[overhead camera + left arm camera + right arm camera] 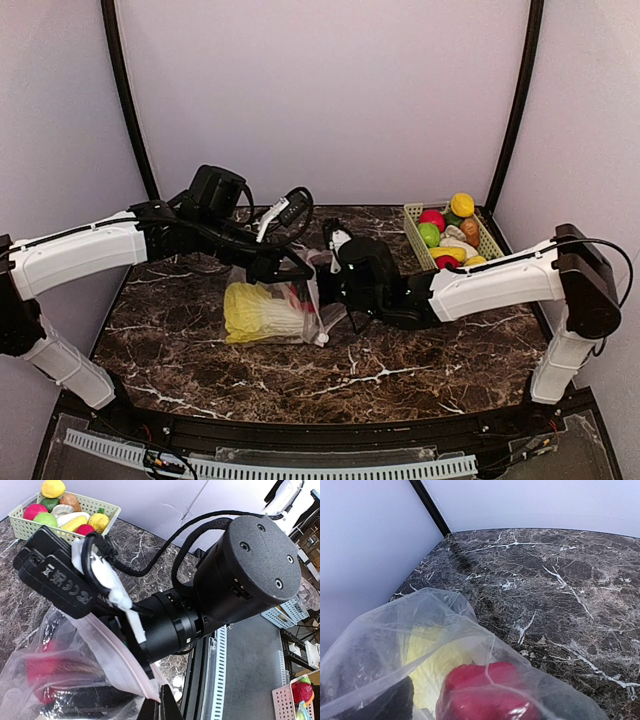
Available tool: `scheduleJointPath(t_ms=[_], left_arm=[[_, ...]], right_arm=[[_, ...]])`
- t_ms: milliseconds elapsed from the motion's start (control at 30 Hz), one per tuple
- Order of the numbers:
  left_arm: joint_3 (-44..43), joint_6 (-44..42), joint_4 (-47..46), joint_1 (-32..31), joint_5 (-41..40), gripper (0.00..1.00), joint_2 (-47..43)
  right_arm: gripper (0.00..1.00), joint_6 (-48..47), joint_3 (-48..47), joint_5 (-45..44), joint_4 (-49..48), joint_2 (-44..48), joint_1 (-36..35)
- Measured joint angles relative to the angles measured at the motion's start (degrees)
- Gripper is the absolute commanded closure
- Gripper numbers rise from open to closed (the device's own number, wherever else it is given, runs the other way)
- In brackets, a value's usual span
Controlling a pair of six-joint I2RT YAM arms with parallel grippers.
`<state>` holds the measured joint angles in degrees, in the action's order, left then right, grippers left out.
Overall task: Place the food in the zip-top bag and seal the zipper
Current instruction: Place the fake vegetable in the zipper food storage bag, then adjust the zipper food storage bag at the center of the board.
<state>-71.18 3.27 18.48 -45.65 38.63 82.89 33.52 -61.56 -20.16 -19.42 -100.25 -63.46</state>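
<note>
Zip-top bag (318, 322) lies mid-table (400, 372), left of centre, w/ yellow cabbage (258, 312) and a red piece (485, 690) inside. Left fingers (159, 709) sit at its mouth, seemingly clamped on the pink zipper (120, 664). Right fingers (335, 297) crowd in opposite, masked by arm and plastic; can't tell if apart or together. Far right: green basket (412, 225) w/ other food (450, 238).

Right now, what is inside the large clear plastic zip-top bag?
Through the clear plastic bag show a yellow-white leafy cabbage and a red toy piece. Crumpled plastic and the black right arm hide anything else.
</note>
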Motion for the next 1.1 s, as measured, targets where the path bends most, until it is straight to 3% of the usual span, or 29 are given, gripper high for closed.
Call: scheduleJointPath(t_ms=[267, 700, 867, 1100], left_arm=[[0.02, 1.95, -0.17, 0.83, -2.67, 0.99, -0.42], [0.31, 4.35, -0.31, 3.67, -4.35, 0.99, -0.39], [0.42, 4.50, -0.52, 3.76, -3.98, 0.99, -0.22], [0.52, 4.50, -0.63, 3.76, -3.54, 1.00, 0.02]], right_arm=[[0.10, 0.04, 2.56, 0.61, 5.95, 6.12, 0.00], [0.12, -0.61, 7.28, 5.55, 15.28, 20.02, -0.48], [0.16, 2.47, 8.74, 3.72, 20.11, 24.72, -0.52], [0.33, 8.90, 13.11, 2.73, 25.14, 26.14, 1.49]])
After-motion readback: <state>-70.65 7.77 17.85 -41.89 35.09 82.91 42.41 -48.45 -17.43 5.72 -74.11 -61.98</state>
